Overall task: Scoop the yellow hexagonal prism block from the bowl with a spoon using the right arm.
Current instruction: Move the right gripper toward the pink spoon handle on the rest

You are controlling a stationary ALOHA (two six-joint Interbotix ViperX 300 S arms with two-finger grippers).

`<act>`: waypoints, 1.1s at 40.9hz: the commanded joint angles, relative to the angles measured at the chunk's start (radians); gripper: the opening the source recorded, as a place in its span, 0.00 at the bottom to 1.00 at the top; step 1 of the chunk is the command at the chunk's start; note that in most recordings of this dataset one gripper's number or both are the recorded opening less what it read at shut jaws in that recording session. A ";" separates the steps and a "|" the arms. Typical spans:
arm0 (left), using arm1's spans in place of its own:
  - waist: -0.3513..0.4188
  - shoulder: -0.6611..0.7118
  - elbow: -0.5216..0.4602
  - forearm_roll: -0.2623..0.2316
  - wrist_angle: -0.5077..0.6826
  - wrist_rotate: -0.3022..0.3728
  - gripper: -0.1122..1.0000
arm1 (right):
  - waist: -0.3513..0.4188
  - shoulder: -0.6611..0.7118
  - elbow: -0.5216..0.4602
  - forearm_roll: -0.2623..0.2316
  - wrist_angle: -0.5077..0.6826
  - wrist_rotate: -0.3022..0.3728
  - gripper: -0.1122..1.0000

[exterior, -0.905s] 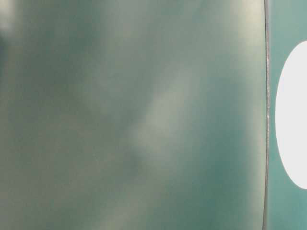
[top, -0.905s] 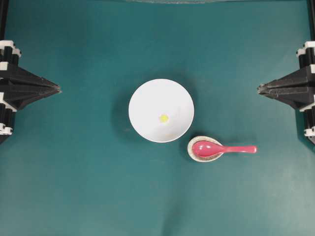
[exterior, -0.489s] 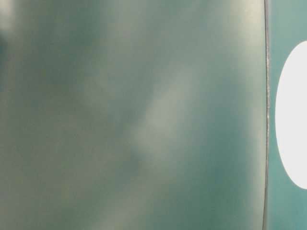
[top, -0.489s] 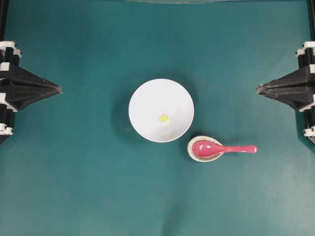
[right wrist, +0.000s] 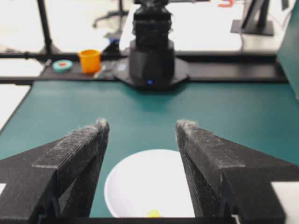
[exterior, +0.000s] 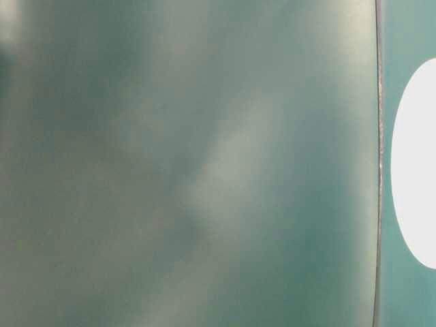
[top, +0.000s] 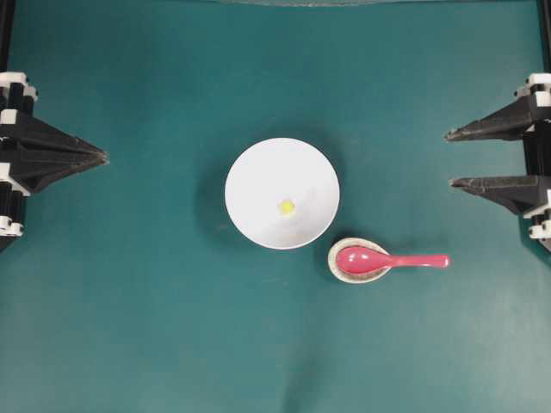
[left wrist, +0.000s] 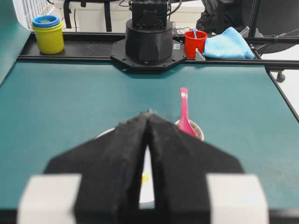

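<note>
Right gripper (top: 451, 157) jaws wide, empty, at table's right edge; spoon (top: 389, 260) on rest (top: 337, 271) beside bowl (top: 258, 172), handle to the right; yellow block (top: 286, 206) in bowl; left gripper (top: 103, 157) closed, farther

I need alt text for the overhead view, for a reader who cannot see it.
A white bowl holding a small yellow block sits mid-table; beside it a pink spoon lies on a speckled rest. The left gripper is shut, the right gripper open, both at the edges.
</note>
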 commanded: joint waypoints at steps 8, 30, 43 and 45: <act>0.002 0.008 -0.028 0.003 -0.003 0.008 0.11 | 0.040 0.072 -0.005 0.011 -0.055 0.023 0.65; 0.002 0.006 -0.028 0.003 0.000 0.014 0.11 | 0.109 0.414 0.058 0.126 -0.296 0.032 0.65; 0.003 0.008 -0.026 0.003 0.009 0.015 0.11 | 0.233 0.583 0.130 0.267 -0.512 0.032 0.65; 0.002 0.008 -0.028 0.003 0.012 0.015 0.11 | 0.258 0.607 0.141 0.293 -0.543 0.031 0.65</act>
